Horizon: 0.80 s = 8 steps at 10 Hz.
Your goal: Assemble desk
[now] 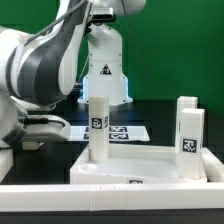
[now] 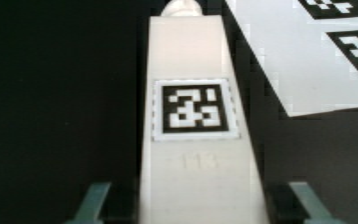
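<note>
Pincer (image 2: 197, 200) pinching a tagged leg post (image 2: 195, 110) low over the table, second post upright in a corner of the desk slab (image 1: 150, 160).

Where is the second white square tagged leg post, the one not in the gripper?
White square tagged leg post stands upright at the exterior view's right, on the white slab's far right corner.
</note>
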Available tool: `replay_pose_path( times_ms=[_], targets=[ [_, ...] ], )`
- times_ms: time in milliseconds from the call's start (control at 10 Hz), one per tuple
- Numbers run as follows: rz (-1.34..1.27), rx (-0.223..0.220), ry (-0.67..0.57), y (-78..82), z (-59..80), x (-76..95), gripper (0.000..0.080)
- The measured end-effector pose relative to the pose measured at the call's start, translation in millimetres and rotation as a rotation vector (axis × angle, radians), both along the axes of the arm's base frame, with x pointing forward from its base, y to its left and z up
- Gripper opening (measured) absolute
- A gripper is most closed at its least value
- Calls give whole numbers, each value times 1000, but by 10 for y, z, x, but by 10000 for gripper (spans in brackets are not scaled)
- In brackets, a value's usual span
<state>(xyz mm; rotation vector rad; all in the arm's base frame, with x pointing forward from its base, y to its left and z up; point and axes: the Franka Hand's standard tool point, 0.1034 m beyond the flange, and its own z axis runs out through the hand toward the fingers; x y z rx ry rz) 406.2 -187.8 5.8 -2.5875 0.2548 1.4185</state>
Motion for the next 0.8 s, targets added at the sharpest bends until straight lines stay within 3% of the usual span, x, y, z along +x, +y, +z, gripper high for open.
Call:
replay_pose_path(
  times_ms=[200,400,500,600,800],
  targets=[
    [-1,1,1,8,32,18,287],
    [1,-9,-47,93,464,257,287],
    [15,-10,-84,112,600,324,287],
    [40,-21,-83,45,532,275,287],
    [47,-52,-190,9,466,389,288]
  ],
)
